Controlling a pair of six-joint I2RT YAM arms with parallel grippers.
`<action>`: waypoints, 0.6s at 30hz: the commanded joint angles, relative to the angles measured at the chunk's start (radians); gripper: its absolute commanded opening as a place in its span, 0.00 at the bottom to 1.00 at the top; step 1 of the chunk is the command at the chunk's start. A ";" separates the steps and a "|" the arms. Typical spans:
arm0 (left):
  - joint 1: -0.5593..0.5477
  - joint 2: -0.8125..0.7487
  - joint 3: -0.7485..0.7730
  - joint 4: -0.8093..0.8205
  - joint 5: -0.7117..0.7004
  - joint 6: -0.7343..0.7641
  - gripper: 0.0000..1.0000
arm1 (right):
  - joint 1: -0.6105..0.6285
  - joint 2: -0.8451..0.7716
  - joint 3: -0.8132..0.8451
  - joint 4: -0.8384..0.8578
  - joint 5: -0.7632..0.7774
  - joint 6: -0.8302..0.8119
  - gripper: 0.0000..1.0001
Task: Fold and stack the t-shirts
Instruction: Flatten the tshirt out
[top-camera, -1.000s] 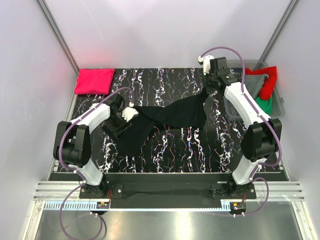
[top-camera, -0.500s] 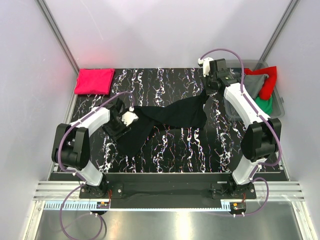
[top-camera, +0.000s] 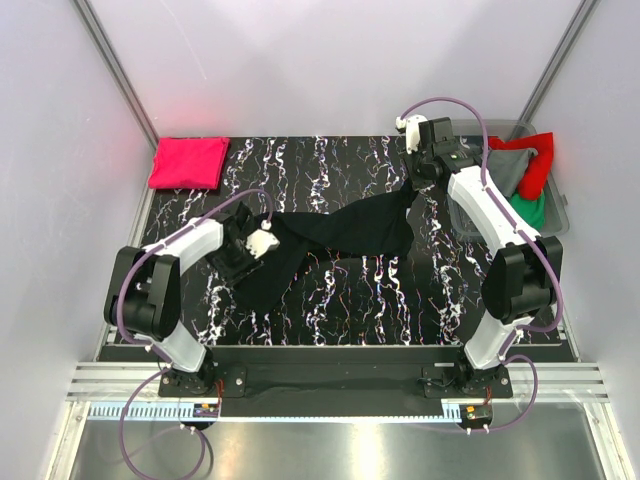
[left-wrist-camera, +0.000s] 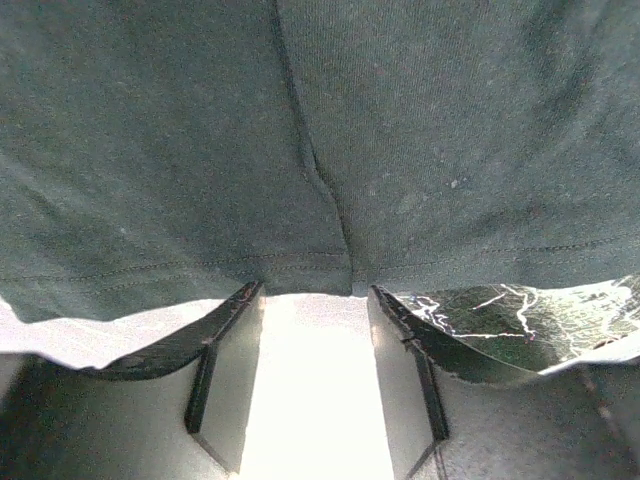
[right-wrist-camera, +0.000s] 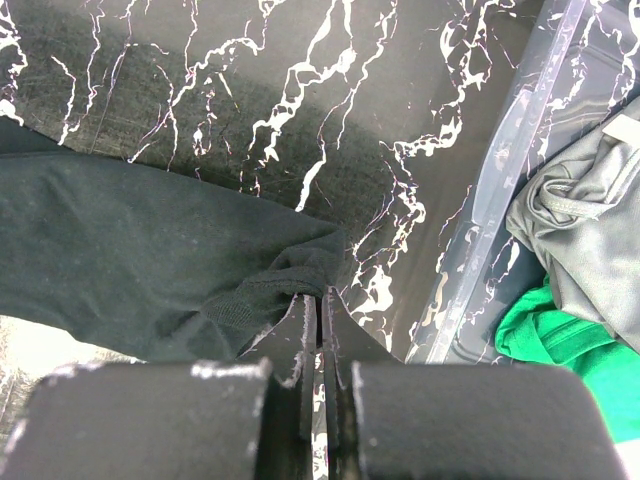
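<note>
A large black t-shirt (top-camera: 340, 232) lies crumpled and stretched across the middle of the marble table. My right gripper (top-camera: 413, 187) is shut on a bunched edge of it at its far right end, and the wrist view shows the cloth pinched at the tips (right-wrist-camera: 318, 290). My left gripper (top-camera: 262, 243) is at the shirt's left part. Its jaws stand open and wide apart (left-wrist-camera: 310, 292), with the shirt's hem (left-wrist-camera: 300, 262) just at the fingertips and nothing held between them. A folded pink-red t-shirt (top-camera: 188, 162) lies at the far left corner.
A clear plastic bin (top-camera: 560, 215) stands at the right edge and holds red (top-camera: 535, 165), grey (top-camera: 510, 170) and green (top-camera: 533, 210) tees. The bin's rim (right-wrist-camera: 500, 190) is close to my right gripper. White walls enclose the table.
My left gripper has shifted slightly toward the near edge over the shirt's left part. The right gripper has stayed almost still, holding the cloth.
</note>
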 joint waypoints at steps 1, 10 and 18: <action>-0.004 0.015 0.001 0.026 -0.012 -0.001 0.49 | 0.000 -0.043 0.002 0.026 -0.015 0.001 0.00; -0.004 0.059 0.024 0.027 -0.012 0.007 0.45 | 0.002 -0.050 -0.009 0.028 -0.011 -0.007 0.00; -0.004 0.041 0.039 0.010 -0.015 0.013 0.40 | 0.000 -0.042 -0.012 0.033 -0.012 -0.007 0.00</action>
